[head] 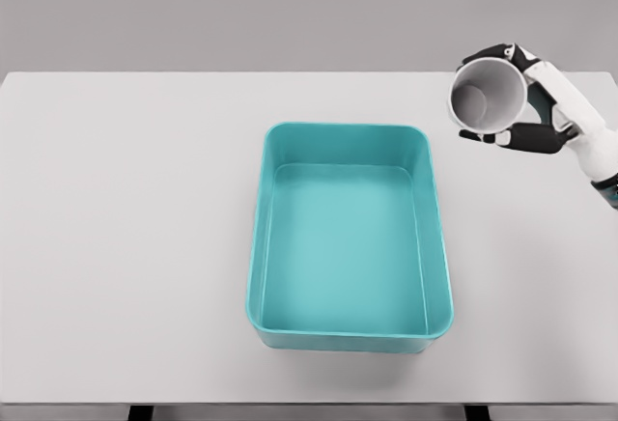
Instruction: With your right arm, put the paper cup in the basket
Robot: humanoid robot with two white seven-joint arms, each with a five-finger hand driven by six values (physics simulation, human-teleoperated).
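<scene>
Worktop (pixel 116 247): plain white, spans the view. Centre: teal rectangular basket (pixel 280 247) with rounded corners, sitting flat, nothing inside. Upper right: right hand (pixel 526 102), arm entering from right edge, fingers curled around the paper cup (pixel 488 100). Cup is tipped on its side, open mouth facing the camera, grey interior visible. Cup sits right of the basket's far right corner, apart from it.

White table (pixel 126 247) w/ dark legs (pixel 140 411), plain grey wall (pixel 241 11) behind.
</scene>
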